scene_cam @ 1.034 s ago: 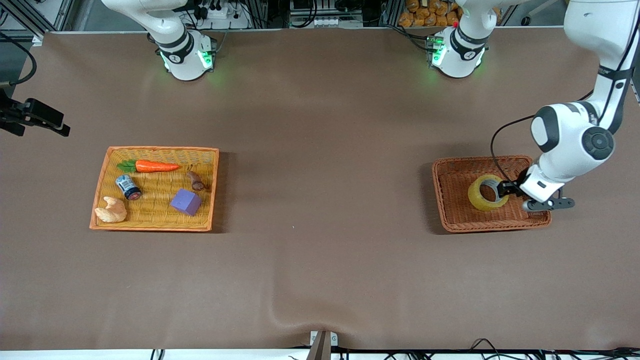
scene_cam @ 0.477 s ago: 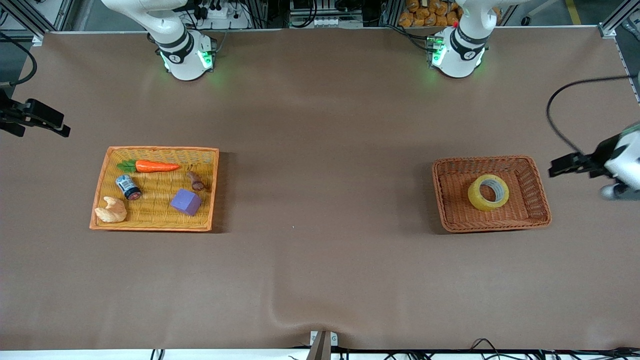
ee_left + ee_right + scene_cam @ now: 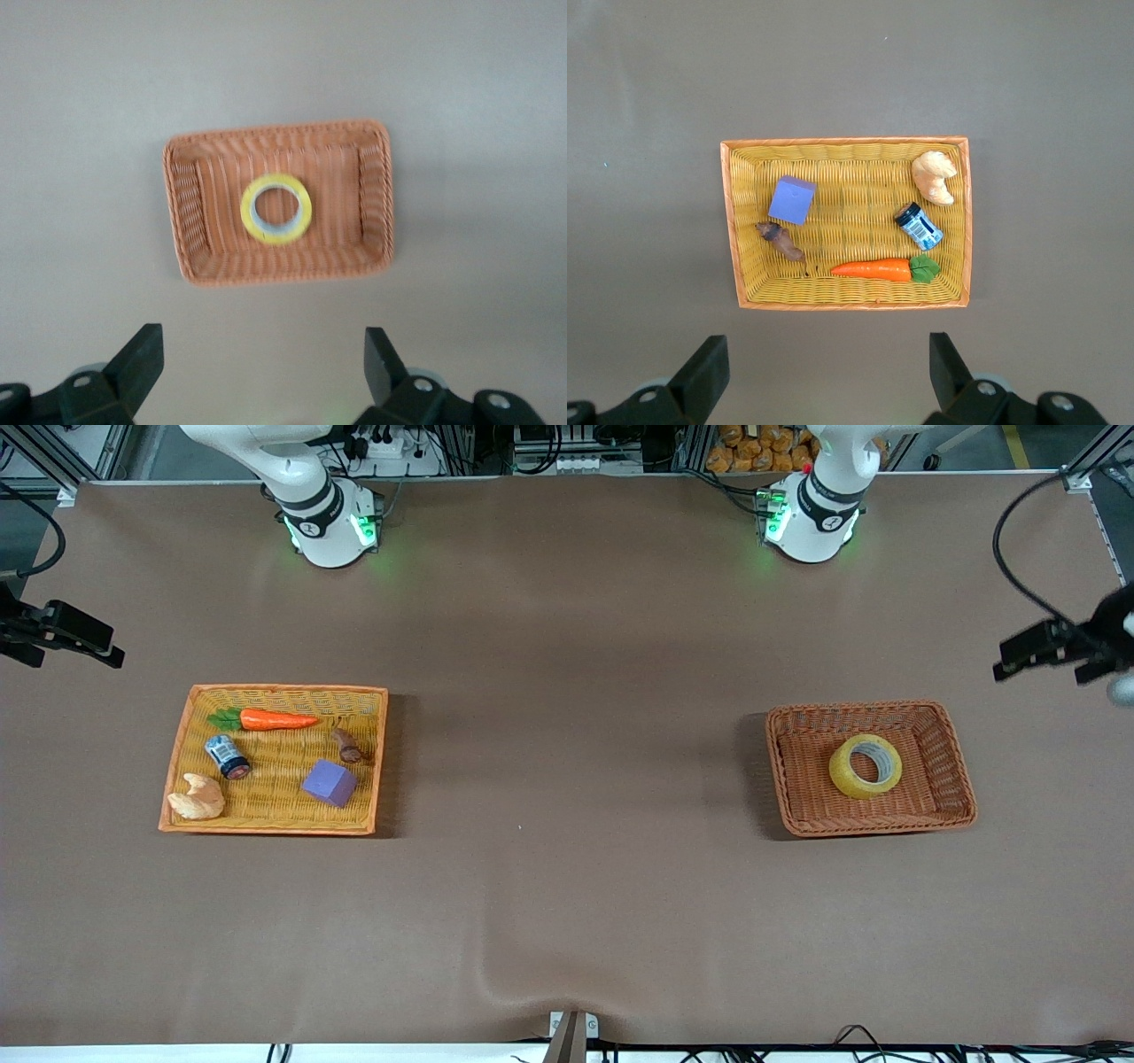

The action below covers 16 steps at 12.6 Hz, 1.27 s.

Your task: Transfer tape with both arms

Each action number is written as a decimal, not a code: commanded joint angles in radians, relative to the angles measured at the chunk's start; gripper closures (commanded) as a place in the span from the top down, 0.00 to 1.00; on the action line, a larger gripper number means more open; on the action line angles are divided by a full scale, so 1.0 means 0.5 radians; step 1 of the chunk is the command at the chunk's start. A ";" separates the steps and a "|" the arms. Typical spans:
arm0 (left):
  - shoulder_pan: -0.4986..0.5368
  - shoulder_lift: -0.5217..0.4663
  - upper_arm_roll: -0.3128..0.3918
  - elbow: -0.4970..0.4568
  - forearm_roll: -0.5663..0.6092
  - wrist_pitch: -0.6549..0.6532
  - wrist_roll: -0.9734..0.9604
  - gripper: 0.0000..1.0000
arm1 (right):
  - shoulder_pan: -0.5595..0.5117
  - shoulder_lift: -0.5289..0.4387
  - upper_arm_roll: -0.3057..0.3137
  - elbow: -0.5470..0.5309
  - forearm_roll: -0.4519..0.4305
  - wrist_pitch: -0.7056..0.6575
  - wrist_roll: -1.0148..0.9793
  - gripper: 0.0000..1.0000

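The tape, a yellow ring with a grey-white core, lies flat in the brown wicker basket toward the left arm's end of the table. It also shows in the left wrist view, inside the basket. My left gripper is up in the air by the table's edge at that end, away from the basket, open and empty. My right gripper waits high at the right arm's end, open and empty.
A yellow wicker tray toward the right arm's end holds a carrot, a small blue-labelled jar, a purple cube, a croissant-like piece and a small brown item. A brown mat covers the table.
My left gripper was at the tape's rim in the brown basket. It has lifted and drawn away to the table's edge. The tape stays in the basket. The right arm has not moved.
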 commanded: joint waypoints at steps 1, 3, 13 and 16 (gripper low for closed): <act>-0.222 -0.128 0.155 -0.044 0.010 -0.076 -0.046 1.00 | -0.026 -0.021 0.021 -0.009 -0.016 -0.009 -0.016 1.00; -0.236 -0.181 0.191 -0.117 -0.008 -0.058 -0.040 1.00 | -0.026 -0.024 0.018 -0.009 -0.016 -0.012 -0.016 1.00; -0.242 -0.328 0.172 -0.393 0.019 0.050 -0.059 1.00 | -0.026 -0.030 0.021 -0.006 -0.010 -0.012 -0.019 1.00; -0.254 -0.319 0.123 -0.369 0.087 0.047 -0.049 1.00 | -0.026 -0.030 0.018 -0.009 -0.013 -0.012 -0.074 1.00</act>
